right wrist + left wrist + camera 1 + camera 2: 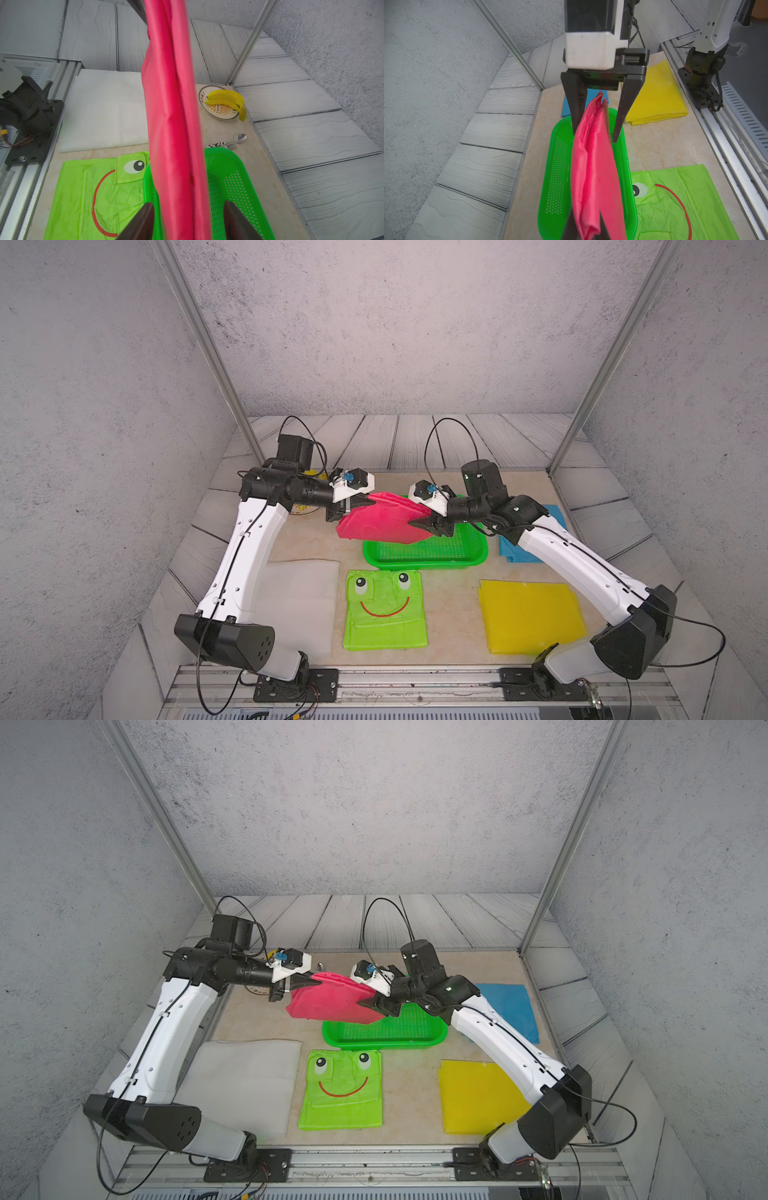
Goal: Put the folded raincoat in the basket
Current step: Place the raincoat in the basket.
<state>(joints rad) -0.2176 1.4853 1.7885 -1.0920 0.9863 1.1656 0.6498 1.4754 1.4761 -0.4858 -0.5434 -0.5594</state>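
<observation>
A: Entry: pink raincoat (pixel 382 518), position?

B: Off the surface (pixel 453 605). It hangs as a folded slab between the two arms, over the left end of the basket (pixel 419 564). It is not lying inside. I cannot tell whether its lower edge touches the mesh.

A: Left fingers (pixel 360 502)?

B: Pressed together on one upper corner of the raincoat. The left wrist view shows the cloth pinched between them.

A: Right fingers (pixel 627 104)?

B: Spread, one on each side of the opposite corner (cloth against one finger, a clear gap to the other). They are not clamping it.

A: Surroundings?

B: A frog-face green raincoat (pixel 384 614) lies flat just in front of the basket. A yellow folded raincoat (pixel 532 616) is to its right. A blue folded raincoat (pixel 515 549) lies partly under the right arm, and a white folded raincoat (pixel 299 601) lies by the left arm. At the far left of the surface is a plate (pixel 218 112) carrying bananas (pixel 225 98). A spoon (pixel 240 138) and fork (pixel 231 146) sit near the basket's end.
</observation>
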